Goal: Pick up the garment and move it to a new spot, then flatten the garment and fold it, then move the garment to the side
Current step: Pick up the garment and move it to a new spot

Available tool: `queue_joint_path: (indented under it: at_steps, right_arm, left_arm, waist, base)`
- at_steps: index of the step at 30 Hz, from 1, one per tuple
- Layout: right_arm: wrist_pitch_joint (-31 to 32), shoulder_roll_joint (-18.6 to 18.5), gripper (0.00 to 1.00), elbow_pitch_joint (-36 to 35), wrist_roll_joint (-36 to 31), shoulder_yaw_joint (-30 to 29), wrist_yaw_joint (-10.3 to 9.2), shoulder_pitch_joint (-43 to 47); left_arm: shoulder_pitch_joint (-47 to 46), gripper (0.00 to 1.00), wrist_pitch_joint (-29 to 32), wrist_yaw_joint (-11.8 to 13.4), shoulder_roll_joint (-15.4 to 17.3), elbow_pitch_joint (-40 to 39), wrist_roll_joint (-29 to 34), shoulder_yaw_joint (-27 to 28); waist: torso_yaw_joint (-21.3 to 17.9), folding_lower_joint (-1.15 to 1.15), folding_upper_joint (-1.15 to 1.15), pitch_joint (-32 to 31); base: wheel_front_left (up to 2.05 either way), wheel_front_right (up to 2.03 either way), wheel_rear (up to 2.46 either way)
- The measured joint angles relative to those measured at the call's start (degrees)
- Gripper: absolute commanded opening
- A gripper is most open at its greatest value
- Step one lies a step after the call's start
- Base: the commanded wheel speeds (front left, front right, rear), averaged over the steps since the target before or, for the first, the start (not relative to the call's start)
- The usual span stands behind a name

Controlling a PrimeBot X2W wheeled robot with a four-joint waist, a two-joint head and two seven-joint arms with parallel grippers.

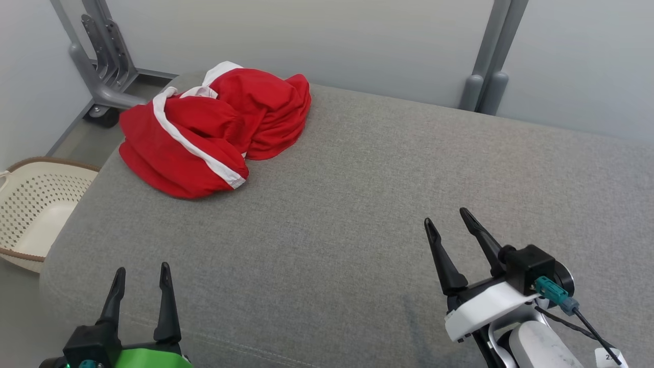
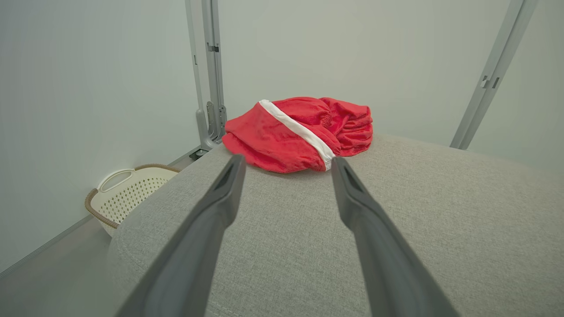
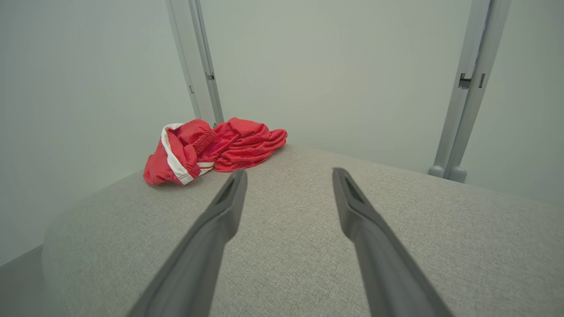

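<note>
Red garment with white stripe, bunched in a heap at far left corner of grey padded surface. Left gripper at near left, fingers spread wide, holding nothing. Right gripper at near right, fingers likewise wide apart and empty. Both well apart from garment. Cream basket on floor, left.

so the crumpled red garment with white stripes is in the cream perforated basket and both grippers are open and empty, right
No: the head view shows the crumpled red garment with white stripes lying on the grey fabric cushion, the cream perforated basket standing beside that cushion. The left gripper and right gripper are open and empty.
</note>
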Motion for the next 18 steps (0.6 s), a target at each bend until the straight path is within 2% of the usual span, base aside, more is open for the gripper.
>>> queue_joint_path:
  at_steps: [8,11,18]
  right_arm:
    - [0.0,-1.3,1.00,-1.1,-1.6,-0.8,-0.37,-2.0]
    - [0.0,-1.8,1.00,-1.4,-2.2,-0.7,-0.26,-3.1]
    - [0.0,-2.0,1.00,-2.0,-3.1,0.6,0.64,-6.0]
  left_arm:
    - [-9.4,1.00,0.5,-1.1,0.8,1.2,0.2,-0.1]
    - [-13.9,1.00,2.5,-1.2,2.1,2.7,0.2,0.1]
    - [-23.4,1.00,8.8,-1.2,2.4,5.3,-2.4,2.7]
  waist:
    - [-1.4,0.00,0.00,2.9]
    - [-1.9,0.00,0.00,4.3]
    - [-3.4,0.00,0.00,7.1]
  base:
    - [0.00,0.00,0.00]
    - [0.00,0.00,0.00]
    - [0.00,0.00,0.00]
